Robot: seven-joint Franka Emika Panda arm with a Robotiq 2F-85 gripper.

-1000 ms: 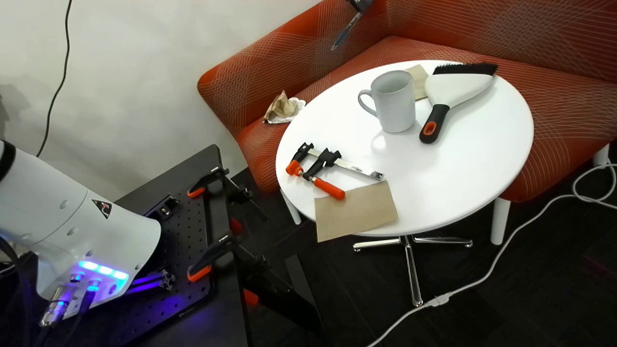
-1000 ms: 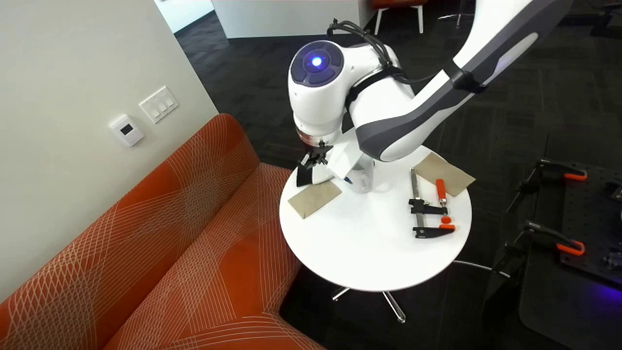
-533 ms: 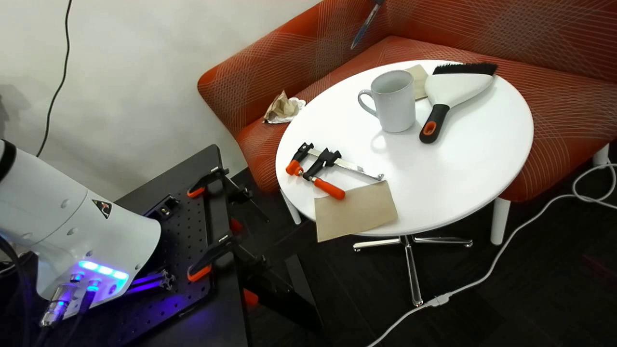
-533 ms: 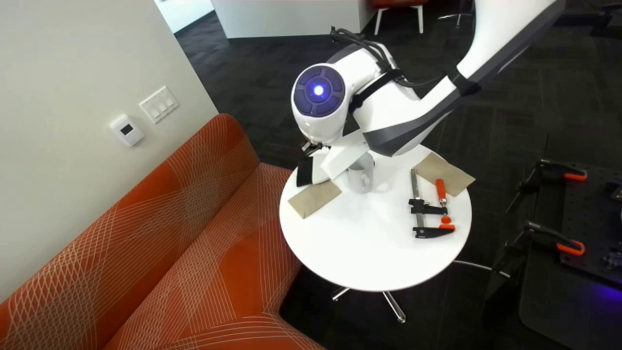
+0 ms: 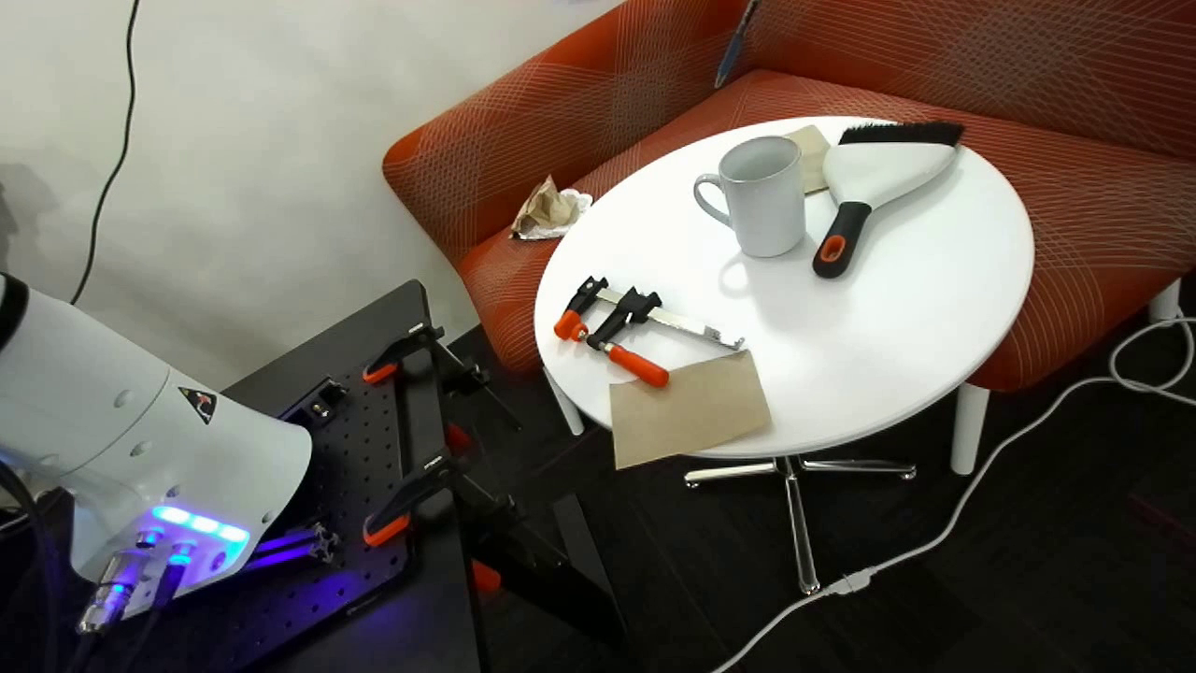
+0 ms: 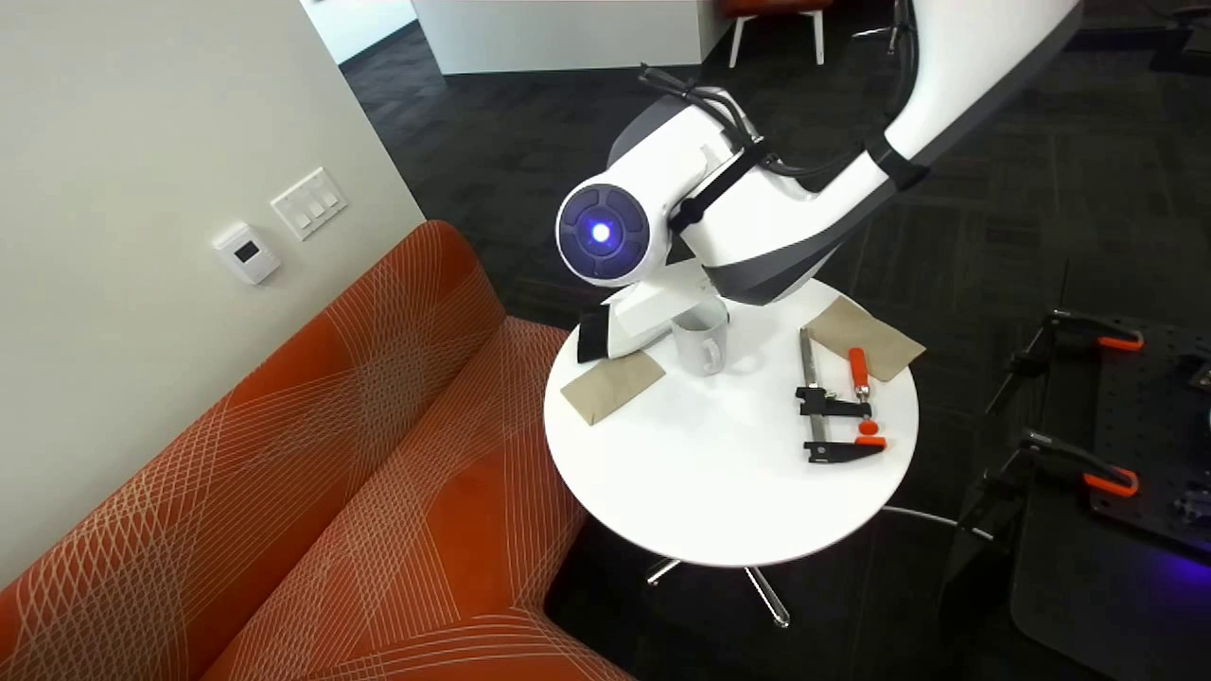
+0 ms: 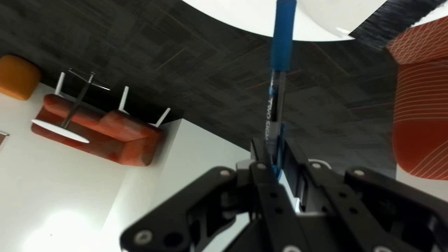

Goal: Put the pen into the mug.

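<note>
My gripper (image 7: 270, 150) is shut on the pen (image 7: 280, 52), a slim clear pen with a blue cap or end. The pen sticks out well beyond the fingertips. In an exterior view, the pen (image 5: 735, 51) hangs tilted, tip down, near the top edge, above the mug in the picture and apart from it. The gripper is out of frame there. The mug (image 5: 768, 207), plain white with a side handle, stands upright on the white table. The mug (image 6: 700, 340) also shows in an exterior view, where the arm's wrist covers the gripper and pen.
A white dustpan with a black brush (image 5: 883, 178) lies beside the mug. A brown paper piece (image 6: 613, 386) lies near it. An orange-handled clamp (image 5: 645, 322) and another brown paper sheet (image 5: 691, 411) lie on the round white table (image 5: 888, 355). A red sofa (image 5: 523, 150) stands behind.
The pen has moved to the right in an exterior view and stands steeper. The wrist has tilted and risen in an exterior view, hiding the gripper. The mug has not moved.
</note>
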